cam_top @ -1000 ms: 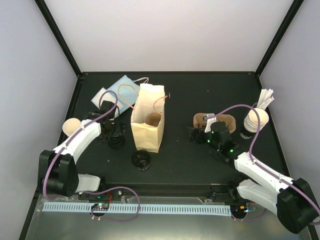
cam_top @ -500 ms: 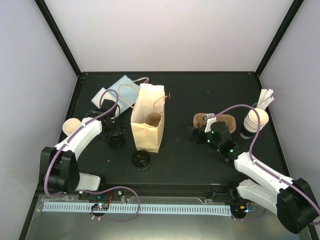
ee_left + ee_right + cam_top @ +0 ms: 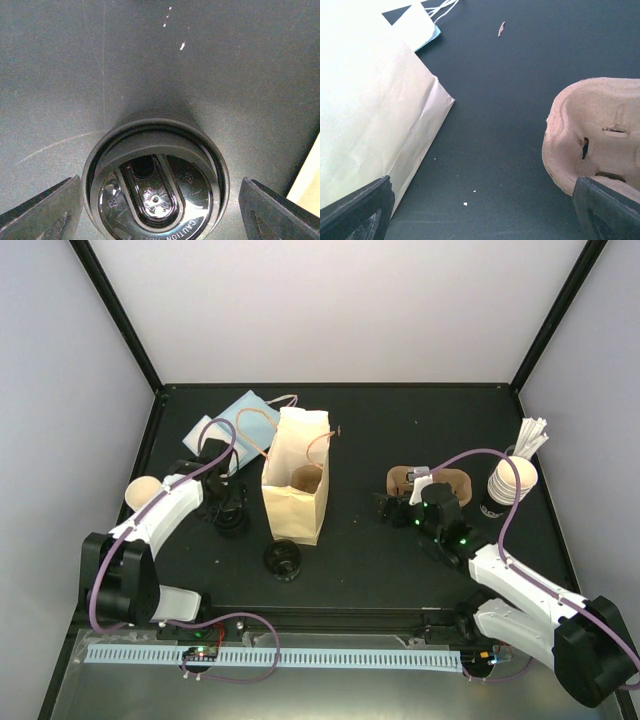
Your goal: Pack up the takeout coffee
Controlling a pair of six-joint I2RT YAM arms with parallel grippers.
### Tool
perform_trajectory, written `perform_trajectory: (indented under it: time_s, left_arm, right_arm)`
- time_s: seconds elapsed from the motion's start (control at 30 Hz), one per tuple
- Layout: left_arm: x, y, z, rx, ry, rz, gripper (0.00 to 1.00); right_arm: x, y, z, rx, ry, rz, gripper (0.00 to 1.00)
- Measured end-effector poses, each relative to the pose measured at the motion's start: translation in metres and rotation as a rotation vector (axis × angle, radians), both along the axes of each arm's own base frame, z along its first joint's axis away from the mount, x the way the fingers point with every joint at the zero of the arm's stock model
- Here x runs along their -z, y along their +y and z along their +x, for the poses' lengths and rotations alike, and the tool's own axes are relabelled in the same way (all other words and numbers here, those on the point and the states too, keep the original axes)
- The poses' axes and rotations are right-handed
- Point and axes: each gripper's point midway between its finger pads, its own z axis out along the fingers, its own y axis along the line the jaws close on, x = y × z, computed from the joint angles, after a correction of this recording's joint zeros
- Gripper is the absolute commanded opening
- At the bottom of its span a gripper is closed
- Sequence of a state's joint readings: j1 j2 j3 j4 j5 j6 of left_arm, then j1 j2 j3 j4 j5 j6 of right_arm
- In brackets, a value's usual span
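Observation:
The takeout coffee, a small cream paper cup (image 3: 142,492), stands at the table's left edge, just outside my left arm. My left gripper (image 3: 229,512) hangs over a black lid (image 3: 231,522) beside it. In the left wrist view the black lid (image 3: 156,182) lies between my fingertips (image 3: 46,210), with a gap on each side, so the left gripper (image 3: 160,215) is open. My right gripper (image 3: 392,508) is open and empty over bare table, between the paper bag (image 3: 370,120) and the pulp carrier (image 3: 595,135).
A cream paper bag (image 3: 297,475) stands open at centre with something brown inside. A second black lid (image 3: 283,560) lies in front of it. A blue bag (image 3: 240,420) lies at the back left. A stack of cups with white sticks (image 3: 512,478) stands right of the brown carrier (image 3: 428,483).
My left gripper's fingers have come in a little toward the black lid, and the left arm's elbow has shifted slightly. The right arm has not moved.

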State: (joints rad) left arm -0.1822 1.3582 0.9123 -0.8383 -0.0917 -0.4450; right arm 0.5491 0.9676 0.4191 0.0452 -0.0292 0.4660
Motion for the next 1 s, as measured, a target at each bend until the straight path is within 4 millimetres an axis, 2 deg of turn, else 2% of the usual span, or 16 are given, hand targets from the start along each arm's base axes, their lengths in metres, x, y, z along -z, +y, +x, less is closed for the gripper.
perform_trajectory:
  time_s: [0.23, 0.63, 0.9, 1.0]
  left_arm:
    - [0.005, 0.0, -0.001, -0.002, 0.021, 0.003, 0.86]
    - [0.013, 0.001, -0.001, -0.006, 0.048, 0.005, 0.78]
    - [0.014, 0.001, -0.001, -0.007, 0.054, 0.006, 0.87]
    - [0.016, 0.001, -0.002, -0.007, 0.062, 0.008, 0.87]
  right_arm:
    - [0.0, 0.0, 0.0, 0.0, 0.0, 0.0, 1.0]
    - [0.001, 0.0, 0.0, 0.0, 0.002, -0.001, 1.0]
    - [0.001, 0.0, 0.0, 0.0, 0.002, -0.001, 1.0]
    - [0.001, 0.0, 0.0, 0.0, 0.002, -0.001, 1.0]
